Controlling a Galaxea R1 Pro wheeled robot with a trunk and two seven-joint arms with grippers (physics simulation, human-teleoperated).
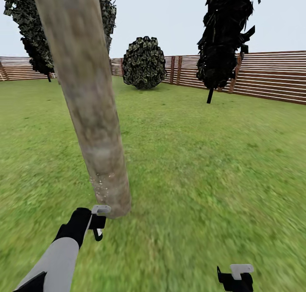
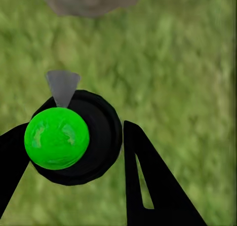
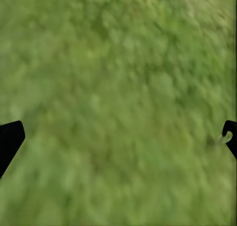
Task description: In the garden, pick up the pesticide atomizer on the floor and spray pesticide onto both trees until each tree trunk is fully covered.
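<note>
**Atomizer held at the foot of the near trunk**

Closest to my left wrist camera is the pesticide atomizer [image 2: 74, 137], a black round body with a bright green ball on top and a grey nozzle tip. My left hand [image 2: 74, 152] has its fingers [image 2: 148, 181] clamped on either side of it. In the head view that left hand [image 1: 97, 224] sits just beside the base of the tree trunk [image 1: 89, 100], nearly touching it, over the floor [image 1: 204, 164]. Small pale specks dot the bark low on the trunk, just above the hand.

My right hand [image 1: 235, 277] hangs well apart from the trunk, its fingers [image 3: 10, 139] spread wide over bare grass with nothing between them.

Beyond the trunk stand a round bush [image 1: 144, 62], a second tree [image 1: 225, 37] and the slatted fence [image 1: 272, 75].
</note>
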